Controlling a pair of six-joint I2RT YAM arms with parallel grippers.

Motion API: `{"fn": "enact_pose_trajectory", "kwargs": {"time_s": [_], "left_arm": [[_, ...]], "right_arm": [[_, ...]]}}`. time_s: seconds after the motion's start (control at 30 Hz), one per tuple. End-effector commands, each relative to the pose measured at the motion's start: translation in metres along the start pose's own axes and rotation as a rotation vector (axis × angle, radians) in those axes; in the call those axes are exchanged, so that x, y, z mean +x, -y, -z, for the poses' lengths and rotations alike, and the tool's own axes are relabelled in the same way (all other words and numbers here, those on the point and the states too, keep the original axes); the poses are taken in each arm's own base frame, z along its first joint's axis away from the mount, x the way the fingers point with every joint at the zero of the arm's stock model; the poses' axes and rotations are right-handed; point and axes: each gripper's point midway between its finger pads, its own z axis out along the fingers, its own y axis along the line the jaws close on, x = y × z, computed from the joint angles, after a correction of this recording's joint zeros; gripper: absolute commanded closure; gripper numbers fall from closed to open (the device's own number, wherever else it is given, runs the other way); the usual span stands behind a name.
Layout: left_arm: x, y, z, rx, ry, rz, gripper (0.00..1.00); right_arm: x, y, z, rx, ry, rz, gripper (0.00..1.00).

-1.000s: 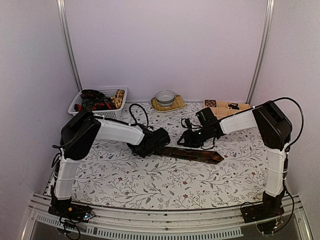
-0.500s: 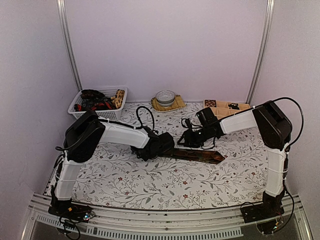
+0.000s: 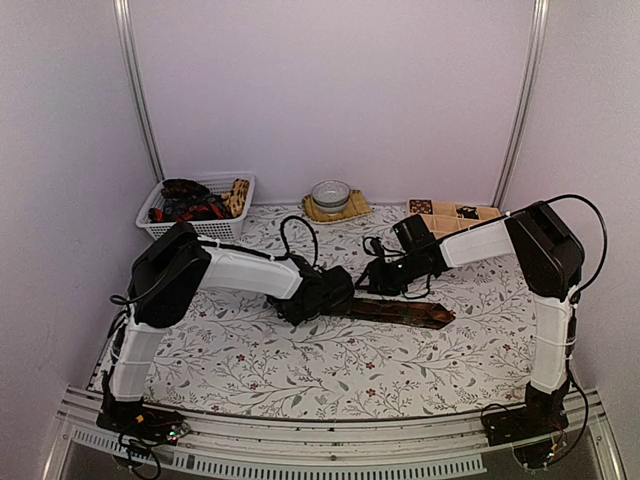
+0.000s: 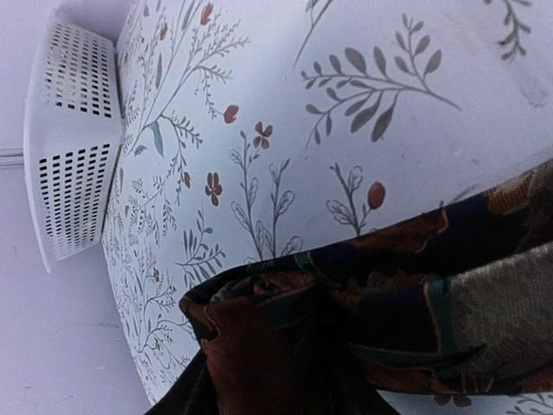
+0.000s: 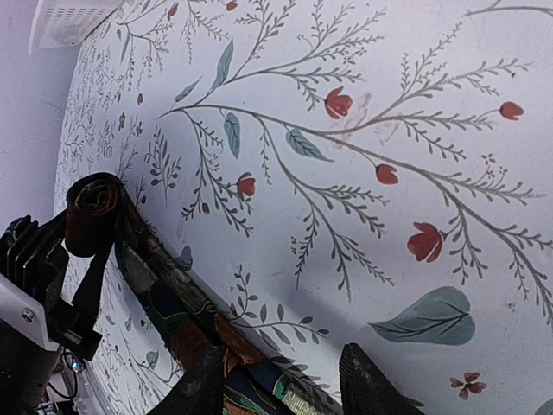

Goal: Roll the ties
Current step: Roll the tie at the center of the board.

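Top external view, nearest first: on the flowered tablecloth (image 3: pixel 300 380) one tie (image 3: pixel 400 311) lies left to right across the middle, its pointed tip to the right. My left gripper (image 3: pixel 325 295) sits at its left end, where the fabric is wound into a small roll (image 5: pixel 91 201). The left wrist view is partly filled with that fabric and my fingers do not show, so I cannot tell whether they are clamped. My right gripper (image 3: pixel 385 280) is just right of it, jaws apart, hovering just behind the flat strip. I judge the rolling barely begun: most of this tie is flat.

At the far left, one white basket (image 3: pixel 225 228) holds bundled ties (image 3: pixel 190 200), too tangled to count. Far centre stands a stack of bowls on one mat (image 3: pixel 350 210). Far right is one tray (image 3: pixel 455 212).
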Motion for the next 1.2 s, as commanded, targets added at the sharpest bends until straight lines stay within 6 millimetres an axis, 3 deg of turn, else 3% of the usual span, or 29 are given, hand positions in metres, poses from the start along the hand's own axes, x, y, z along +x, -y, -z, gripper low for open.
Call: {"fn": "enact_pose_trajectory", "kwargs": {"time_s": [0.0,0.4,0.43,0.57,1.17], "left_arm": [[0.004,0.031,0.007,0.105,-0.002,-0.057,0.61],[-0.008,0.015,0.022,0.078,0.043,-0.044,0.58],[-0.010,0.013,0.024,0.078,0.047,-0.037,0.58],[-0.014,0.007,0.029,0.078,0.058,-0.029,0.55],[-0.019,-0.002,0.038,0.063,0.088,-0.008,0.50]], "right_arm": [[-0.002,-0.002,0.011,0.015,0.000,-0.017,0.54],[0.001,-0.001,0.008,0.012,-0.010,-0.028,0.54],[-0.010,-0.008,0.010,0.000,0.011,-0.014,0.54],[-0.016,-0.012,0.011,-0.006,0.018,-0.009,0.54],[-0.018,-0.015,0.007,-0.023,0.015,-0.010,0.55]]}}
